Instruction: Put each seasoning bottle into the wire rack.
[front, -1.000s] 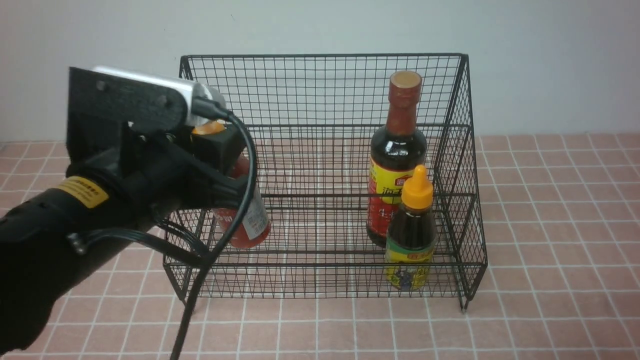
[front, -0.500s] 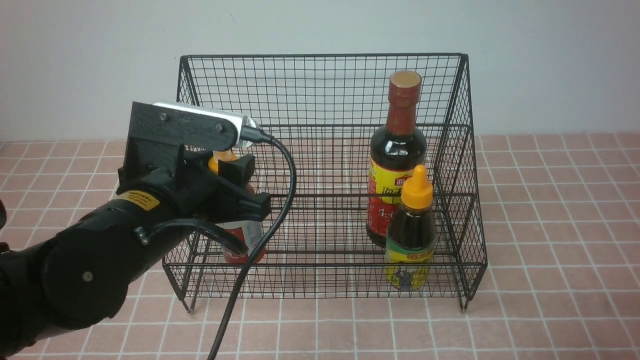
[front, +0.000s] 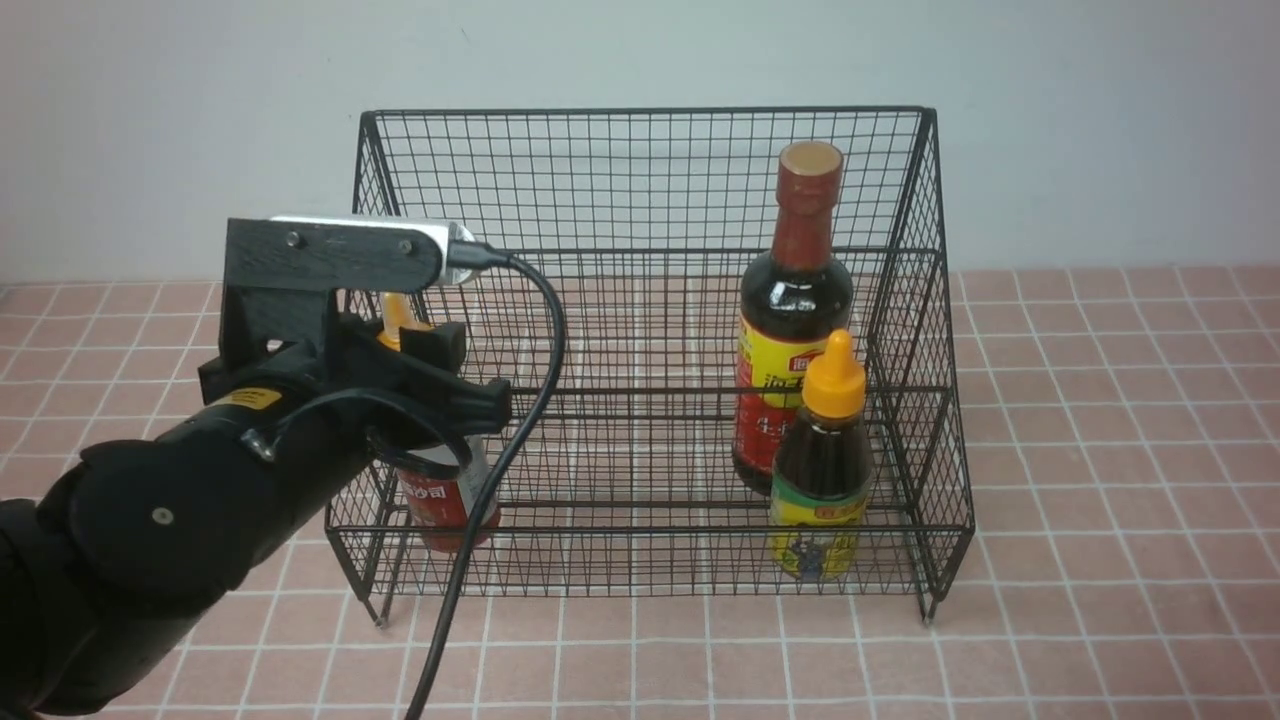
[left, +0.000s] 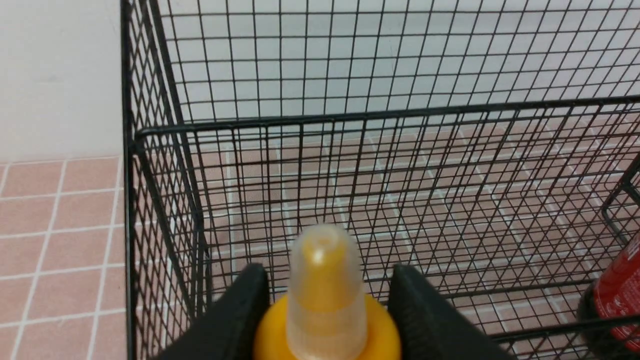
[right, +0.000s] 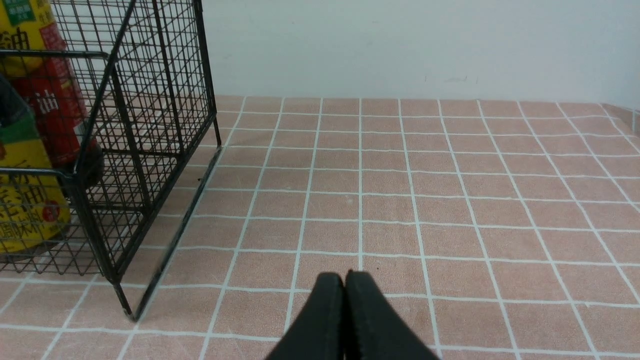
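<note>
My left gripper (front: 432, 368) is shut on the red-sauce seasoning bottle (front: 440, 505), gripping it just under the yellow nozzle cap (left: 325, 300). It holds the bottle upright inside the black wire rack (front: 640, 110), low at the front left corner. Whether its base rests on the mesh I cannot tell. The tall dark soy-sauce bottle (front: 795, 300) stands on the right of the rack. The small dark bottle with the orange cap (front: 822, 470) stands just in front of it. My right gripper (right: 345, 277) is shut and empty, low over the tiles to the right of the rack (right: 150, 125).
Pink tiled tabletop (front: 1100, 500) surrounds the rack, with a pale wall (front: 1100, 120) behind it. My left arm's cable (front: 480, 520) hangs in front of the rack's front left corner. The rack's side mesh (left: 150, 200) is close to the held bottle.
My left gripper has carried the red-sauce bottle down and to the left inside the rack, from tilted to upright. The other two bottles and the right gripper have not moved.
</note>
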